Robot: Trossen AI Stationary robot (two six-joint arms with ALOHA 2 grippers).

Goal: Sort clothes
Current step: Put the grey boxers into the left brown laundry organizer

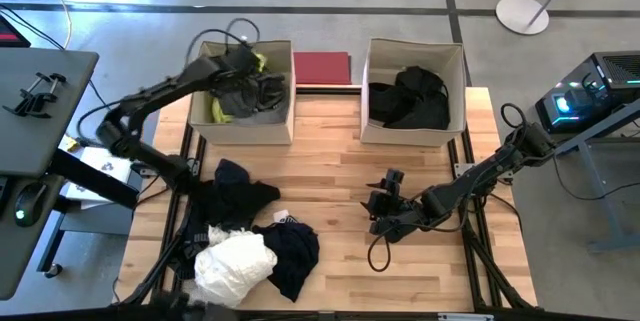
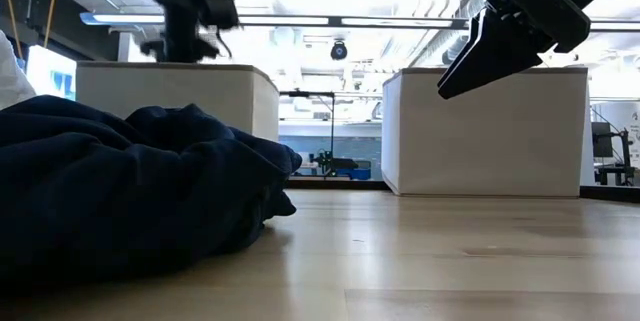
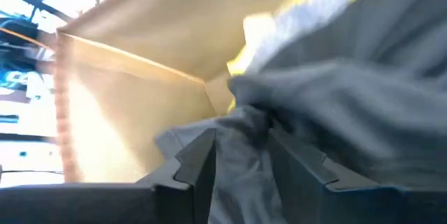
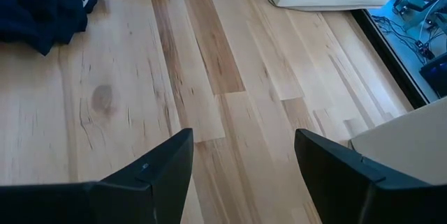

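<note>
A grey garment [image 3: 335, 105] was lying under the opening left gripper [image 3: 241, 151] inside the far-left box [image 1: 245, 131]. Dark clothes [image 1: 410, 99] were already in the far-right box [image 1: 415, 133]. A pile [image 1: 250, 241] was left at the table's [image 1: 340, 171] near-left corner. The right gripper [image 4: 241, 161] was kept apart, empty

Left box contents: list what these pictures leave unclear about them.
- High view: the left gripper covers part of the left box, so the count of garments under it is hidden.
- Left wrist view: the grey garment is blurred; whether the fingers grip it is unclear.
- Low view: the box wall hides everything inside.
- The neon yellow garment shows only in slivers.
</note>
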